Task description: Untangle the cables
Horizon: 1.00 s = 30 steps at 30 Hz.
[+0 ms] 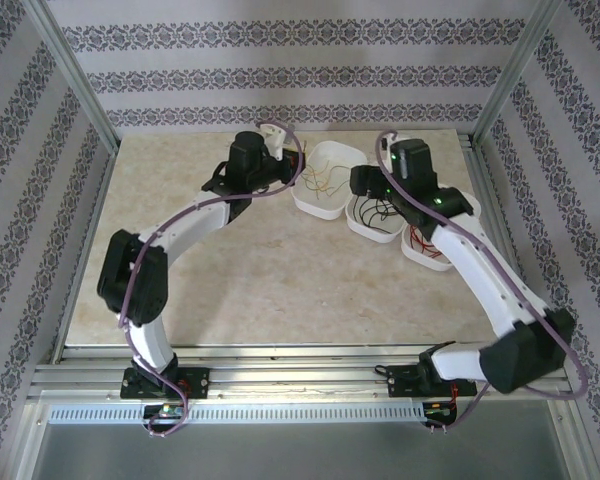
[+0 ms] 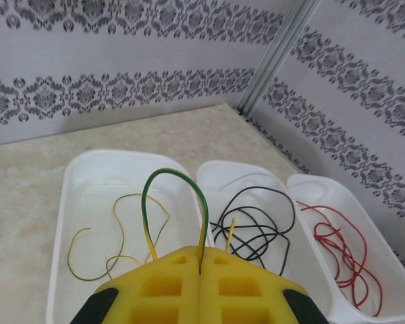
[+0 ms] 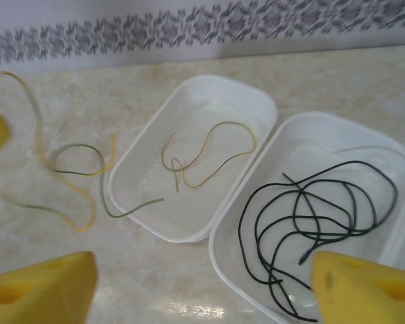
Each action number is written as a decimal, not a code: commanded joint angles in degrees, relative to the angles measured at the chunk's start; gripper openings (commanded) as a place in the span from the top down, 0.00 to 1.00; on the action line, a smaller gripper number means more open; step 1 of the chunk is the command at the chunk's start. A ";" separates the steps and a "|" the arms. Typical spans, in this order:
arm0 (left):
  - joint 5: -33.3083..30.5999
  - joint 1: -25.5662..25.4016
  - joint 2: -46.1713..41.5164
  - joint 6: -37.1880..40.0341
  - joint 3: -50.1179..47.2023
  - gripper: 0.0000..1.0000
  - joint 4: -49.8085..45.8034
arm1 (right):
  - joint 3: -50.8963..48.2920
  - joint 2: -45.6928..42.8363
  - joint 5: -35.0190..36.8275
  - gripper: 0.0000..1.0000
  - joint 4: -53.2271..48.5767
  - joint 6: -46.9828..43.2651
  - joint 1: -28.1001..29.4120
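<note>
Gripping the yellow-green cable [image 2: 171, 171] at lower centre, the left hand [image 2: 201, 266] is closed and the right hand [image 3: 202, 287] open over the black cable [image 3: 304, 216] in its tray [image 3: 219, 237]; a hasty pull could snag the strand on a rim.

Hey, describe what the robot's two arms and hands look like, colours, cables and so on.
The left arm and right arm both have curved white links with bulky black joints, and a thick purple cable runs along each. The left hand and right hand have chunky yellow fingers; the left's show rectangular recesses and black corners.
</note>
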 commanded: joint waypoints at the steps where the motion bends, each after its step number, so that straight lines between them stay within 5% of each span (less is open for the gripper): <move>1: 2.25 -0.10 4.84 -1.00 5.12 1.00 1.15 | -3.57 -6.17 6.72 0.02 0.10 0.58 1.73; 11: -0.45 -1.00 21.57 2.83 25.10 1.00 -9.92 | -10.45 -25.31 16.77 0.02 -2.51 1.45 2.93; 30: -1.09 -1.55 36.72 5.29 41.38 0.95 -22.56 | -10.06 -31.22 21.03 0.02 -5.47 0.83 3.02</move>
